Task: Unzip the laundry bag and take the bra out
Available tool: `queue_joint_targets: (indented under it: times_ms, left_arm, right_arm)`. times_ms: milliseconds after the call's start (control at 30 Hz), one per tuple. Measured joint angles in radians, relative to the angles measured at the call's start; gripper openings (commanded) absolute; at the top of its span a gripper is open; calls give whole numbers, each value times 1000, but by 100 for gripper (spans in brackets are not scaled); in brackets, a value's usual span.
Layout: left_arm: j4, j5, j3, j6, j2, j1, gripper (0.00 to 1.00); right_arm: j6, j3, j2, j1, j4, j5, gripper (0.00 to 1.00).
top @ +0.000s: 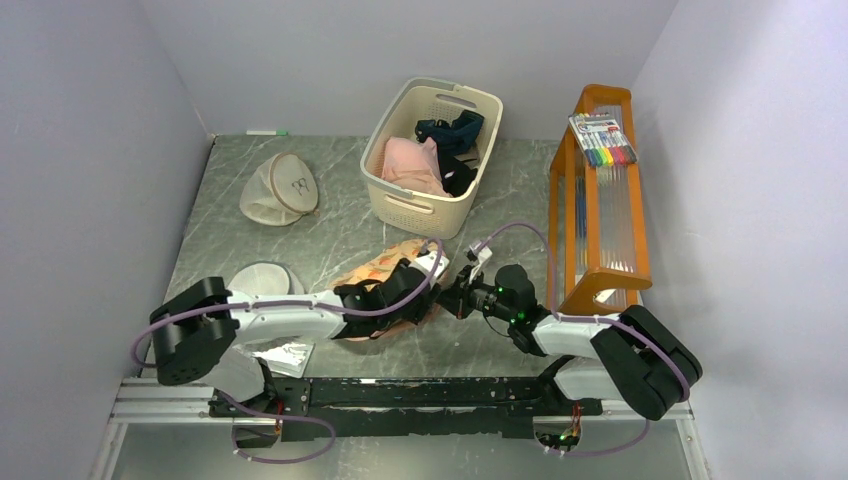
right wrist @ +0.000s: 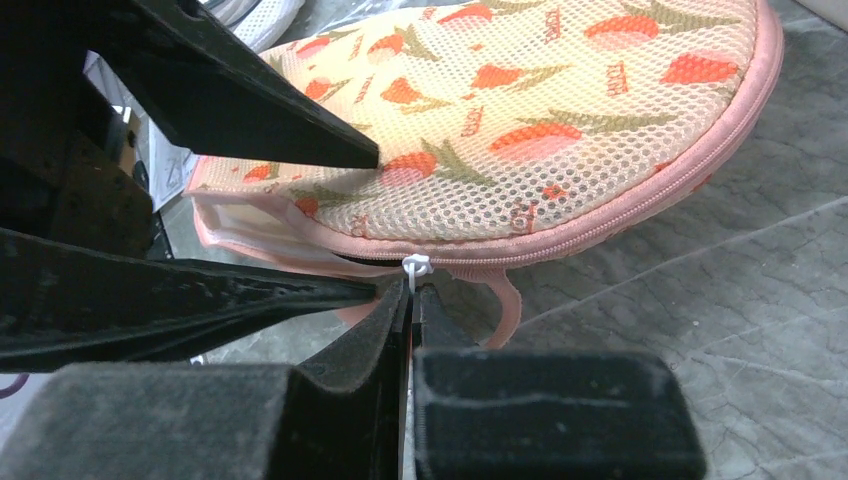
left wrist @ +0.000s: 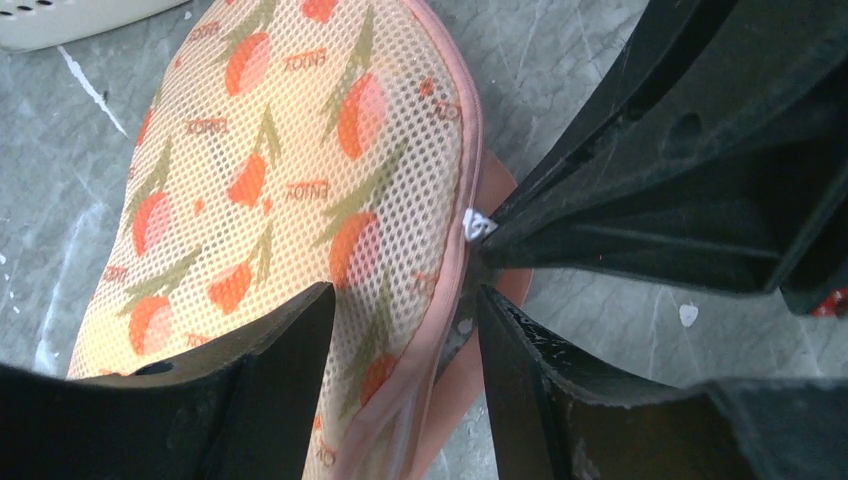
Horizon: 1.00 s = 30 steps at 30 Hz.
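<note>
While top cam hides it, R wrist cam shows right fingers (right wrist: 360, 350) clenched on white zip pull (right wrist: 415, 266); L fingers (left wrist: 270, 370) spread astride laundry bag (right wrist: 560, 100) edge, bag lying on surface (right wrist: 700, 300).

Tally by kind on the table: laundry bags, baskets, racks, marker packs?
laundry bags: 3 (peach-pink laundry bag, beige round bag, white mesh bag)
basket: 1
wooden rack: 1
marker pack: 1
total: 6
</note>
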Motion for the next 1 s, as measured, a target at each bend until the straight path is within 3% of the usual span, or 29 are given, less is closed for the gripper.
queue_joint_targets:
  times_ms: [200, 400, 500, 900, 933, 1000]
  left_arm:
    - [18, -10, 46, 14, 85, 8, 33]
    - [23, -10, 51, 23, 85, 11, 12]
    - [23, -2, 42, 30, 59, 11, 7]
    - [10, 55, -107, 19, -82, 13, 7]
    - [11, 55, -114, 13, -84, 13, 8]
    - [10, 55, -128, 4, -87, 13, 22]
  right_arm:
    - [0, 0, -5, 1, -3, 2, 0]
    - [0, -1, -49, 2, -30, 48, 0]
    - [8, -1, -75, 2, -51, 101, 0]
    - [55, -1, -70, -63, -139, 211, 0]
    - [57, -1, -69, -65, -144, 210, 0]
    - [57, -1, -71, -67, -145, 197, 0]
